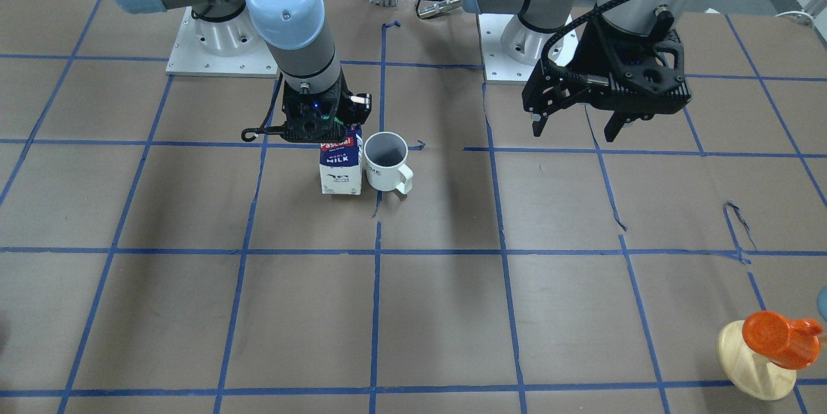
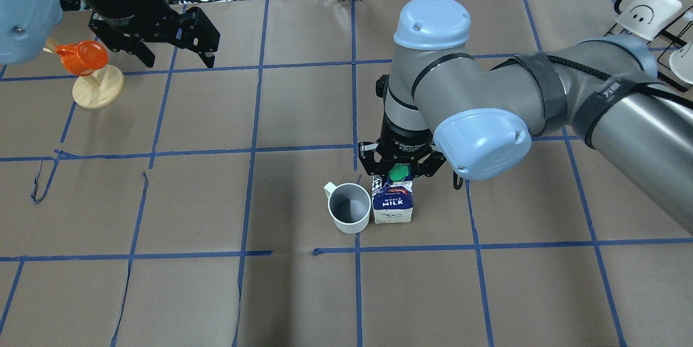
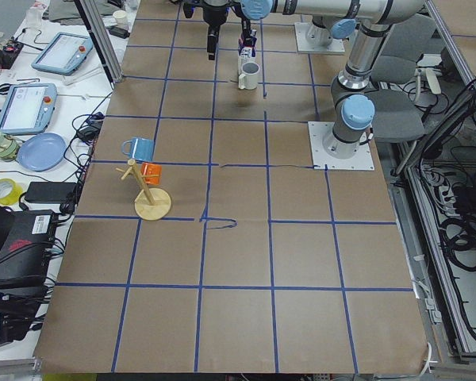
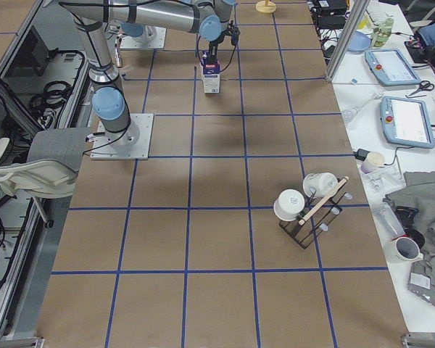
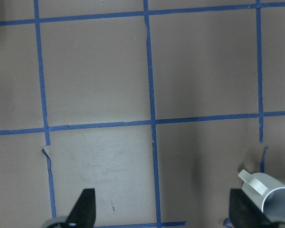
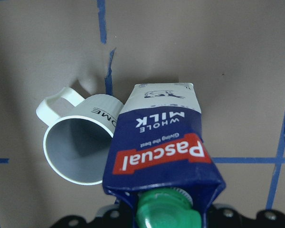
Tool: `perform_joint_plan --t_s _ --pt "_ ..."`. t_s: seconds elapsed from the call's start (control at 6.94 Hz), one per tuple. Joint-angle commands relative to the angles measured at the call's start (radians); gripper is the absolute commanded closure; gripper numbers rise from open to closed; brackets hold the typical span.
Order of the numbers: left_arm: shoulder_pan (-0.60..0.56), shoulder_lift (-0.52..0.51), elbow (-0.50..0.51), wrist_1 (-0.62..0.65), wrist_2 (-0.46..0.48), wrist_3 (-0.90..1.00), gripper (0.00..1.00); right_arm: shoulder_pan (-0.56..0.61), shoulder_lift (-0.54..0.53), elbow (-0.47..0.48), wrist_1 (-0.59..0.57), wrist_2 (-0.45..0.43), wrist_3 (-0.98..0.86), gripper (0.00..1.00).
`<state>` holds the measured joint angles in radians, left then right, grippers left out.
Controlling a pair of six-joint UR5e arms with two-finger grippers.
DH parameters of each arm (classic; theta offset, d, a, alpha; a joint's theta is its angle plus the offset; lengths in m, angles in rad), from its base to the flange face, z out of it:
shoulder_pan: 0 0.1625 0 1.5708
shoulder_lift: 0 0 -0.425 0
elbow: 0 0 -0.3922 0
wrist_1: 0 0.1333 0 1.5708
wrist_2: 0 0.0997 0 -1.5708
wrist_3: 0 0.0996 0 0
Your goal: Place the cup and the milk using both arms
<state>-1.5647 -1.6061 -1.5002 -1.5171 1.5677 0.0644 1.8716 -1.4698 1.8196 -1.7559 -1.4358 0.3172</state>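
The milk (image 2: 393, 206) stands on the table near its middle, with the white cup (image 2: 350, 209) right beside it, handle pointing away from the robot. My right gripper (image 2: 398, 174) comes down from above and is shut on the milk's gable top, the green cap between the jaws. The right wrist view shows the milk (image 6: 161, 137) and cup (image 6: 76, 147) side by side, whether touching I cannot tell. My left gripper (image 2: 176, 60) is open and empty, raised at the far left, well away from both. In the left wrist view the cup's rim (image 5: 270, 192) shows at the bottom right.
An orange cup (image 2: 81, 57) hangs on a pale wooden stand (image 2: 97, 92) on the far side of the table, to the left. A rack with white mugs (image 2: 649, 6) stands at the far right corner. Blue tape lines grid the brown table.
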Motion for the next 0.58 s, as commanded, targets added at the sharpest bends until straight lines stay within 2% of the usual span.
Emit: perform_joint_plan --t_s 0.0,0.14,0.29,0.43 --pt "0.000 0.000 0.000 0.000 -0.001 0.000 0.00 0.001 -0.001 0.018 -0.004 0.002 0.002 0.80" --pt "0.000 0.000 0.000 0.000 0.000 0.000 0.00 0.000 -0.001 0.021 0.003 -0.003 -0.006 0.80" --pt "0.000 0.000 0.000 0.000 -0.001 0.000 0.00 0.000 -0.001 0.021 0.006 -0.005 -0.009 0.52" --pt "0.000 0.000 0.000 0.000 0.000 0.000 0.00 0.000 0.002 0.021 0.007 -0.006 -0.012 0.13"
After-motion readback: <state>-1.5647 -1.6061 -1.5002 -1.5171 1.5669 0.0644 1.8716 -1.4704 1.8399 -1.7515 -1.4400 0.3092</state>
